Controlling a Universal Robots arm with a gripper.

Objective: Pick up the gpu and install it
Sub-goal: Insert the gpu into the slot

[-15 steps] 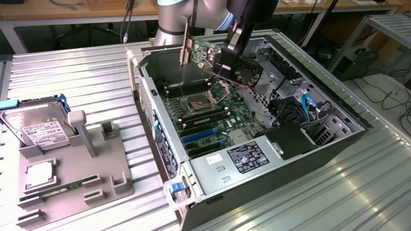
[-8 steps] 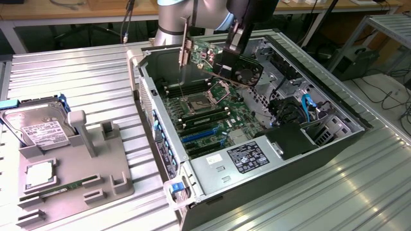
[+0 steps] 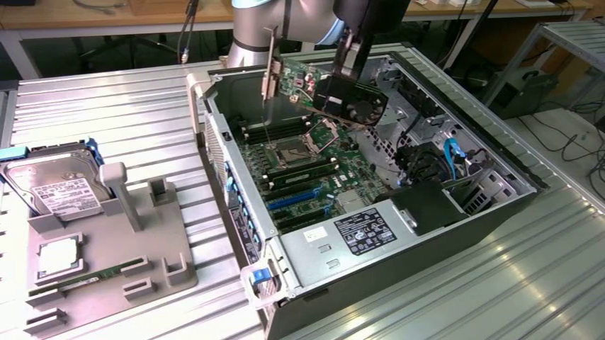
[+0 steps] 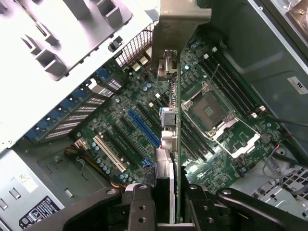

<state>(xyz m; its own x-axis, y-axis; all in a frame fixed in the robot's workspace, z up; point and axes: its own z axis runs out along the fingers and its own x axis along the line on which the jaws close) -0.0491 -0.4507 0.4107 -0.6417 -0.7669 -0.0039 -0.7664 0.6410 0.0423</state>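
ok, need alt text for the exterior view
The gripper holds a graphics card tilted in the air above the motherboard of an open computer case. At the exterior view's left, a hard drive stands in a gray holder on the metal table.

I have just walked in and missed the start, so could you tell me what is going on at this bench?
The robot arm's gripper is shut on the gpu and holds it in the air above the open computer case, over the motherboard. The card is not yet seated in a slot. On the exterior view's left, a hard drive and a memory stick sit in a grey holder.
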